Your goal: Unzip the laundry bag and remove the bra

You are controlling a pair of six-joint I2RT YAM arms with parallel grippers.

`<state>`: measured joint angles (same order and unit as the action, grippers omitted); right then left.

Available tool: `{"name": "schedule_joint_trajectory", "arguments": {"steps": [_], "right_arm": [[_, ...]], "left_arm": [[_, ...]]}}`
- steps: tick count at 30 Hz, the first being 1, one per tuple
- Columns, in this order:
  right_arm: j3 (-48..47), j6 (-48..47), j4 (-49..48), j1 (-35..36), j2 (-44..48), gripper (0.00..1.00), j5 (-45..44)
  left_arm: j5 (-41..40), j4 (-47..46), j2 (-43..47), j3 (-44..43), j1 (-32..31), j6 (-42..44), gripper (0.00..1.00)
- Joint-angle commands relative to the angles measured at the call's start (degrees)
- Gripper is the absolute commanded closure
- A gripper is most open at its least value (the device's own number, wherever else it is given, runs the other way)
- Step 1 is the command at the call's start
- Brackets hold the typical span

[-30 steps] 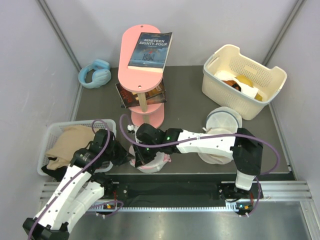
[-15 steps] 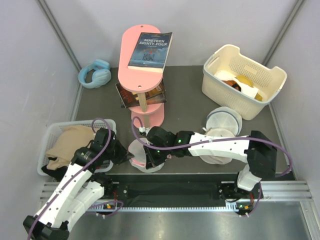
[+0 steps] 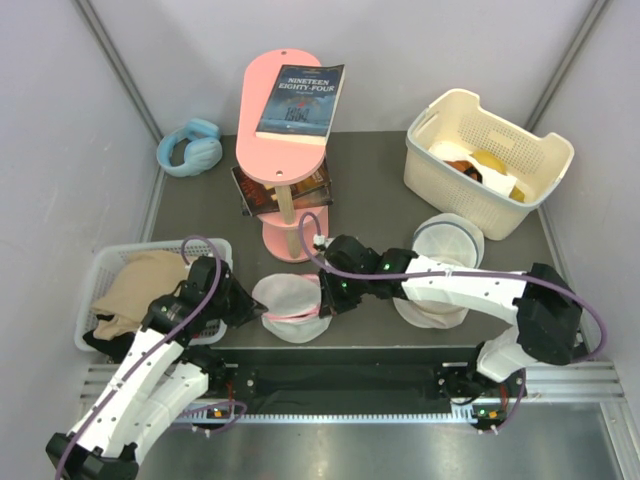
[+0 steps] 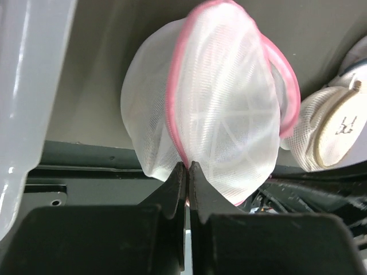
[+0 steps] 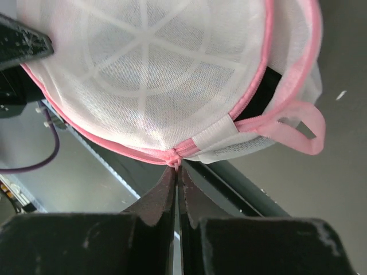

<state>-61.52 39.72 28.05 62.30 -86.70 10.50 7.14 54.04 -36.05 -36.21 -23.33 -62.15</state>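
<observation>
The laundry bag (image 3: 290, 305), round white mesh with pink trim, lies near the table's front edge between both grippers. My left gripper (image 3: 247, 308) is shut on its left pink rim; the left wrist view shows the bag (image 4: 218, 103) pinched at my fingertips (image 4: 187, 167). My right gripper (image 3: 328, 300) is shut on the pink zipper pull at the bag's right side; in the right wrist view the pull (image 5: 175, 161) sits at the fingertips, below the bag (image 5: 149, 63), with a dark gap open along the zipper and a pink loop (image 5: 298, 134) beside it. Part of the black bra shows through the gap.
A second white mesh bag with beige rim (image 3: 445, 245) lies under my right arm. A white tray of clothes (image 3: 105, 265) stands at left. A pink stand with a book (image 3: 290, 100), blue headphones (image 3: 190, 148) and a cream basket (image 3: 487, 160) stand at the back.
My right gripper has moved to the right with the zipper pull, and the bag has spread flatter and wider. The left gripper has held its place on the rim.
</observation>
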Motion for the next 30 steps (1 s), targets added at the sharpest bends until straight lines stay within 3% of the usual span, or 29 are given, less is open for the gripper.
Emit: {"name": "schedule_joint_trajectory", "arguments": {"steps": [1,6,7,8,10,11,13,16,20,25,30], "right_arm": [[-0.4,-3.2,2.8,-3.5,2.8,1.0,-1.8],[-2.6,-5.0,3.2,-4.8,0.9,1.0,-1.7],[-3.0,-5.8,3.3,-4.9,0.6,1.0,-1.7],[-3.5,-6.2,3.7,-5.0,0.2,1.0,-1.7],[-4.0,-7.4,4.3,-5.3,-0.6,1.0,-2.4],[-4.6,-7.7,5.2,-5.9,-0.9,1.0,-2.7],[-5.1,-8.8,6.2,-6.4,-1.0,1.0,-3.6],[-7.3,-10.2,8.9,-7.1,-0.9,0.95,-5.5],[-10.6,-12.1,13.1,-7.0,-0.4,0.68,-7.1],[-16.1,-12.8,15.9,-6.7,1.2,0.47,-7.3],[-23.9,-14.6,16.1,-3.6,-0.2,0.37,-7.8]], "left_arm": [[-0.6,-1.7,0.6,-1.8,0.1,1.7,1.0],[3.7,-5.2,-0.7,-2.5,0.1,4.4,1.0],[4.9,-8.0,-0.5,-2.5,0.1,5.1,0.94],[6.8,-8.9,-0.4,-2.6,0.1,5.9,0.83],[7.2,-10.4,-0.1,-3.4,0.1,6.3,0.51],[6.9,-10.3,0.3,-3.9,0.1,6.9,0.29],[5.4,-9.1,0.4,-6.0,0.1,7.6,0.2],[1.1,-5.7,0.7,-8.7,0.1,7.9,0.17],[-1.4,-3.0,0.8,-12.3,0.1,8.8,0.14],[-4.8,-1.7,-2.8,-12.6,0.1,10.4,0.1],[-6.2,-1.0,-6.0,-12.7,0.2,11.2,0.1]]}}
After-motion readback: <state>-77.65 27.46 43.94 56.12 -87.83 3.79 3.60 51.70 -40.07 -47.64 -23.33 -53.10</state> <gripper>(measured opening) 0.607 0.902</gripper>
